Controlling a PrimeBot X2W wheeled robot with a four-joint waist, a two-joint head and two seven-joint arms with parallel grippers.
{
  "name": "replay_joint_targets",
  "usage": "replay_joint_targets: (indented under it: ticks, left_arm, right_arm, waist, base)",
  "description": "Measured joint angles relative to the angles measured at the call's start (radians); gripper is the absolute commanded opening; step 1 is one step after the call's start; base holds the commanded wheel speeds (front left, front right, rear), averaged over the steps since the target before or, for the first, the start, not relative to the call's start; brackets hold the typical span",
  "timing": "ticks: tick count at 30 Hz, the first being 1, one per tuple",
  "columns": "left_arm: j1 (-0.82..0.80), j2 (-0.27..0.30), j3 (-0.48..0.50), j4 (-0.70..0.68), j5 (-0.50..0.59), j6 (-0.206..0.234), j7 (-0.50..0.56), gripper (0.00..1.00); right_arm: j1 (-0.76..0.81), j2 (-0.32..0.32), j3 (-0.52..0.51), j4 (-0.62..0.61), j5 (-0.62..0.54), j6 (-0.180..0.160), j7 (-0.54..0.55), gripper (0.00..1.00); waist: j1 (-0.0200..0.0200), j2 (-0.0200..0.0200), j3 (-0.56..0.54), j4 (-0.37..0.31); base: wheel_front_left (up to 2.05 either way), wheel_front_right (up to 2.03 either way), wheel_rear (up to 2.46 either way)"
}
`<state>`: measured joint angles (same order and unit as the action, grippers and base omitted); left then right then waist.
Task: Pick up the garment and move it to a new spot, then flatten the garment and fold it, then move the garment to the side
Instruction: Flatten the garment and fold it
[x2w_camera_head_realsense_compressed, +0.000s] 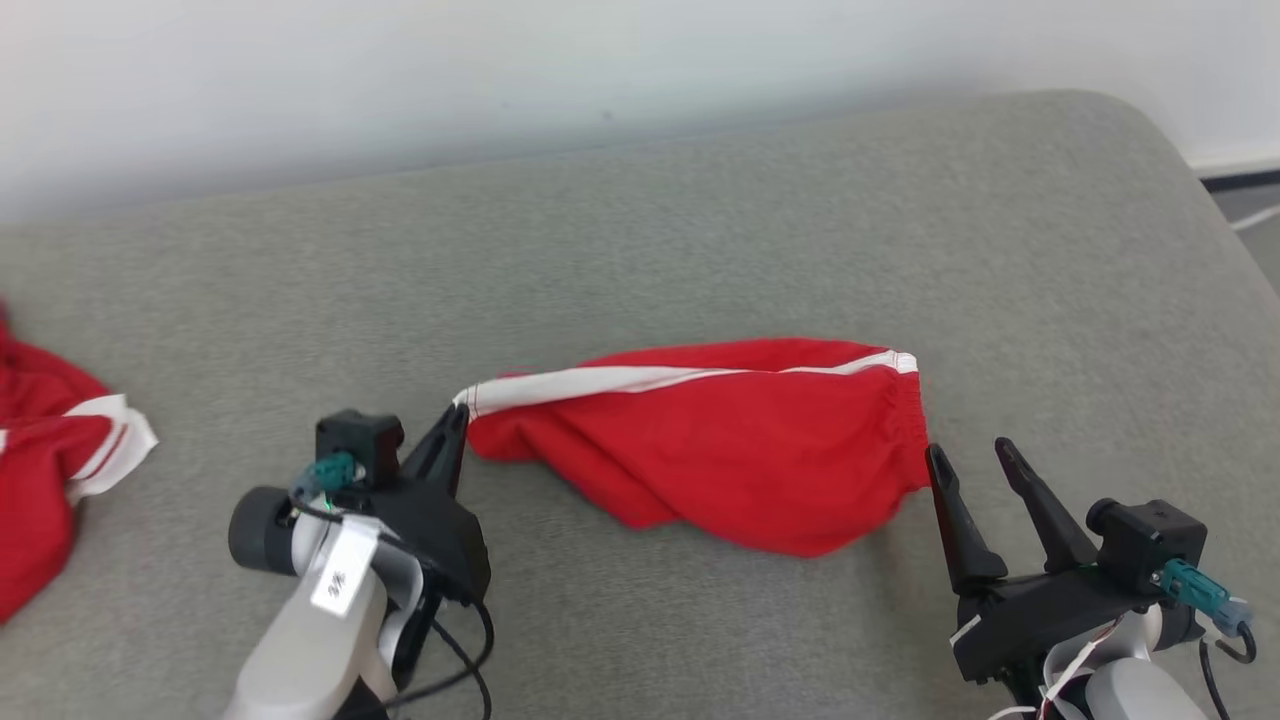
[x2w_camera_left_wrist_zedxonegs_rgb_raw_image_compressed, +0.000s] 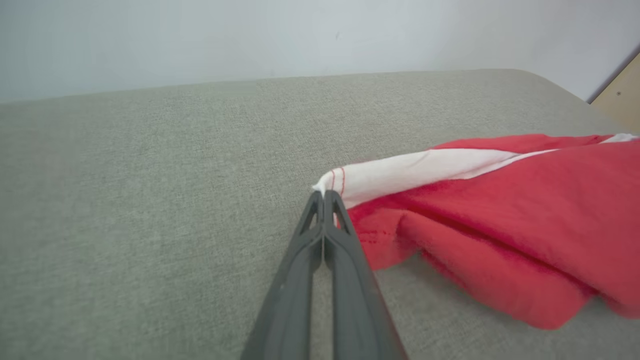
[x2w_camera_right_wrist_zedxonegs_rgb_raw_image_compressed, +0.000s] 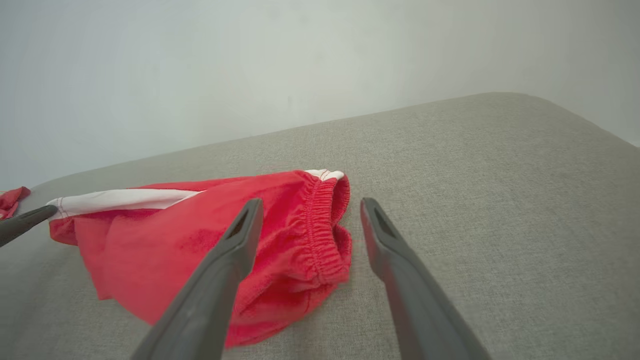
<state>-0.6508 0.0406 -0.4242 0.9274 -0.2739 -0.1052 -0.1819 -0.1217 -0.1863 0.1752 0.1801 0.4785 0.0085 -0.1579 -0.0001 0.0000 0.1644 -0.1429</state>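
The garment (x2w_camera_head_realsense_compressed: 720, 440) is a pair of red shorts with a white side stripe, lying bunched at the middle of the grey cushioned surface (x2w_camera_head_realsense_compressed: 700, 230). My left gripper (x2w_camera_head_realsense_compressed: 460, 412) is shut on the left corner of the garment (x2w_camera_left_wrist_zedxonegs_rgb_raw_image_compressed: 490, 210), where the white stripe ends, and the stripe runs straight from its tips (x2w_camera_left_wrist_zedxonegs_rgb_raw_image_compressed: 323, 196). My right gripper (x2w_camera_head_realsense_compressed: 970, 452) stands open just right of the elastic waistband. In the right wrist view its two fingers (x2w_camera_right_wrist_zedxonegs_rgb_raw_image_compressed: 311, 204) sit on either side of the gathered waistband (x2w_camera_right_wrist_zedxonegs_rgb_raw_image_compressed: 320, 225), a little short of it.
A second red and white garment (x2w_camera_head_realsense_compressed: 50, 460) lies at the left edge of the surface; a scrap of it (x2w_camera_right_wrist_zedxonegs_rgb_raw_image_compressed: 12, 197) is in the right wrist view. A pale wall (x2w_camera_head_realsense_compressed: 500, 70) runs behind. The surface rounds off at the far right corner (x2w_camera_head_realsense_compressed: 1150, 130).
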Motion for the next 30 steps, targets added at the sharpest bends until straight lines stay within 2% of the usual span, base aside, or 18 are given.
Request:
replay_joint_targets:
  ticks: [8, 19, 20, 21, 22, 30]
  left_arm:
    - [0.107, 0.027, -0.014, -0.107, 0.018, 0.035, -0.014, 0.00]
    - [0.232, 0.025, -0.004, -0.208, -0.016, 0.034, -0.003, 0.00]
    - [0.234, 0.024, -0.003, -0.214, -0.018, 0.034, -0.003, 0.24]
    - [0.235, 0.024, -0.002, -0.225, -0.018, 0.035, -0.002, 0.59]
    - [0.235, 0.023, 0.002, -0.237, -0.020, 0.039, -0.002, 1.00]
    - [0.232, 0.023, 0.021, -0.327, -0.029, 0.078, 0.013, 1.00]
  right_arm:
    - [0.035, 0.000, -0.001, 0.011, 0.010, -0.004, 0.007, 1.00]
    - [0.017, 0.007, 0.017, 0.015, 0.013, -0.009, 0.036, 1.00]
    - [0.009, 0.006, 0.016, 0.016, 0.013, -0.009, 0.036, 1.00]
    - [0.002, 0.004, 0.016, 0.015, 0.013, -0.009, 0.036, 1.00]
    - [-0.004, 0.002, 0.016, 0.016, 0.013, -0.009, 0.043, 1.00]
    - [-0.082, -0.016, 0.012, 0.035, 0.012, -0.009, 0.079, 1.00]
  waist:
    - [-0.0001, 0.0000, -0.041, 0.095]
    - [-0.0001, -0.0001, -0.061, 0.190]
    - [0.0000, 0.0000, -0.059, 0.190]
    - [0.0000, 0.0000, -0.058, 0.189]
    - [0.0001, 0.0000, -0.057, 0.189]
    - [0.0002, 0.0000, -0.045, 0.199]
  base:
    - [0.00, 0.00, 0.00]
    - [0.00, 0.00, 0.00]
    - [0.00, 0.00, 0.00]
    - [0.00, 0.00, 0.00]
    - [0.00, 0.00, 0.00]
    - [0.00, 0.00, 0.00]
